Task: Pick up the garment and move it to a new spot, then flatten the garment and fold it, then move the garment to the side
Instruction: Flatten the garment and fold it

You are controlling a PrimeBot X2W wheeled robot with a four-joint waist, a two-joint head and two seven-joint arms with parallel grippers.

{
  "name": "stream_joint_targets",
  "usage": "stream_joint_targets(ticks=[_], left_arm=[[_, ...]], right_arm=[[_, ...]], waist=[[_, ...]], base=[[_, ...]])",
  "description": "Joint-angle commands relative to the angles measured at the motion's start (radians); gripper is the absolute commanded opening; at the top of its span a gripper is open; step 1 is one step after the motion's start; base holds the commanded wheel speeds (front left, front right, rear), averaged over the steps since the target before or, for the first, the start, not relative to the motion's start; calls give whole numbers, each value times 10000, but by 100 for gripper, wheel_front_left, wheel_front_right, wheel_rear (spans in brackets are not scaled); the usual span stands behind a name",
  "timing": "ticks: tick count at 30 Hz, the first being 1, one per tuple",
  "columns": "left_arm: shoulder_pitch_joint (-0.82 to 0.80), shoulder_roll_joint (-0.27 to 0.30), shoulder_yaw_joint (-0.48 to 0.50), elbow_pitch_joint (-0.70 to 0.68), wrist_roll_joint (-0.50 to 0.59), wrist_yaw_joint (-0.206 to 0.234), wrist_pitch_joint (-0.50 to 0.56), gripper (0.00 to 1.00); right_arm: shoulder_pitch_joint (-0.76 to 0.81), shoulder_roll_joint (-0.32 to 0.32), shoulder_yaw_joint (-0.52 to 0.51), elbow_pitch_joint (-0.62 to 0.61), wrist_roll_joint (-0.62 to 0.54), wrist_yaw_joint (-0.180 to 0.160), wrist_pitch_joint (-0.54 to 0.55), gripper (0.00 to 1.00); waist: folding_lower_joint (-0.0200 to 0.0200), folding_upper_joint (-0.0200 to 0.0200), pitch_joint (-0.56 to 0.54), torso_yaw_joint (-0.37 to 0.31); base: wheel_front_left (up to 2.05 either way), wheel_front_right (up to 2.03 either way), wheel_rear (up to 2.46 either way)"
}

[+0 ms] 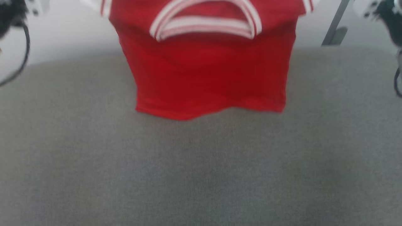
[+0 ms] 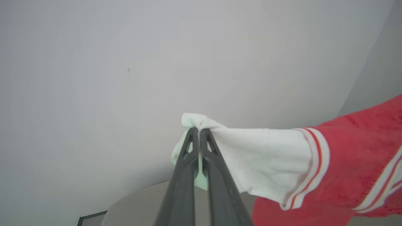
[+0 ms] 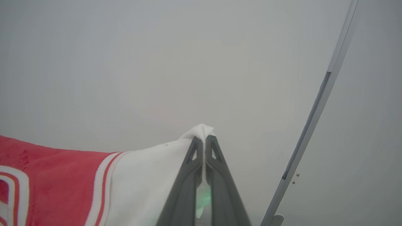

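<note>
The left claw (image 2: 199,129) was closed tight on the tip of one white sleeve (image 2: 260,157), and the right claw (image 3: 204,137) was pinched shut on the tip of the other: two claws, two sleeves, one shirt (image 1: 207,78). Between the claws the red shirt hung spread out, its hem well below them over the grey surface (image 1: 201,175); whether it touched could not be told. It looked light, soft and limp, likely to sag and swing, so the sleeve ends or shoulders seemed the best holds for keeping it spread. Beyond the right claw stood one grey post (image 3: 314,125).
</note>
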Motion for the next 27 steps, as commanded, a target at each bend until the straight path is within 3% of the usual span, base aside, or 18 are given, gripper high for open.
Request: stream_joint_targets(ticks=[1, 12, 17, 22, 27], left_arm=[[-191, -58, 20, 72, 69, 39, -162, 0], [-3002, -729, 160, 1358, 1174, 210, -3281, 0], [-3634, -1057, 147, 2028, 1466, 154, -5014, 0], [-3014, -1499, -29, 2982, 1263, -163, -5469, 0], [-1831, -1991, -275, 3672, 789, -358, -4949, 0]], right_arm=[[-178, -5, 34, 107, -145, 2, -245, 0], [-2967, 30, -261, 2277, -2100, 2, -3830, 0], [-3641, 193, -690, 2883, -3399, 2, -4395, 0], [-3213, 431, -737, 3250, -4015, 2, -4448, 0], [-2224, 726, -101, 4210, -3499, 2, -4394, 0]], waist=[[0, 1, 493, 19], [0, 1, 2703, 233], [0, 1, 3267, 395], [0, 1, 3355, 616], [0, 1, 3034, 851]], base=[[0, 0, 0], [0, 0, 0], [0, 0, 0], [0, 0, 0], [0, 0, 0]])
